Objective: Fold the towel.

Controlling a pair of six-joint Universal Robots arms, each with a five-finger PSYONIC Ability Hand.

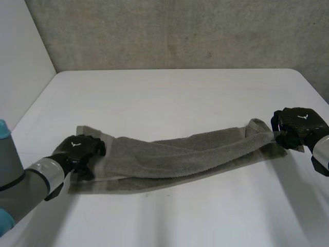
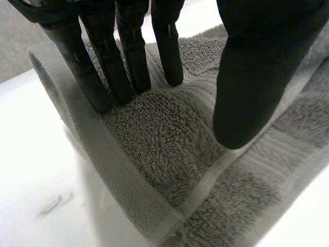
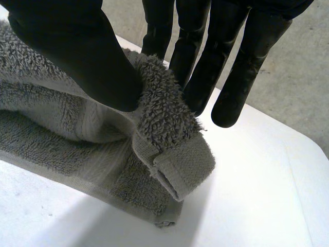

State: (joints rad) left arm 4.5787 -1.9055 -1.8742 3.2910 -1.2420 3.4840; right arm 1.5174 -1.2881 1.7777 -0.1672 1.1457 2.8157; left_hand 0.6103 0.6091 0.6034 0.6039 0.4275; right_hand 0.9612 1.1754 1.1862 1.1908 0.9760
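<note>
Only the right end of the grey towel (image 1: 180, 154) is being held. It is lying stretched lengthwise across the near half of the white counter (image 1: 169, 98), doubled over along its length.

Far left: the left arm (image 1: 31, 177) is reaching in from the near corner, and the left robot hand (image 1: 77, 149) is sitting on the towel's left end. In the left wrist view its fingers (image 2: 103, 77) are digging straight down into the terry just inside the hem band. The thumb is bearing on the same layer opposite them, and a hump of towel (image 2: 164, 144) is bunching between, but the hand is open, not gripping the cloth. The lower layer is sticking out beside that hand on the counter.

Middle: the upper layer is running as a long rumpled roll toward the right, sagging onto the layer beneath.

Far right: the right robot hand (image 1: 298, 126) is gripping the towel's right end near the counter's right edge. In the right wrist view its thumb and fingers (image 3: 205, 62) are pinching the top layer's corner (image 3: 169, 149). That corner is curling over, raised off the lower layer lying flat on the counter.
</note>
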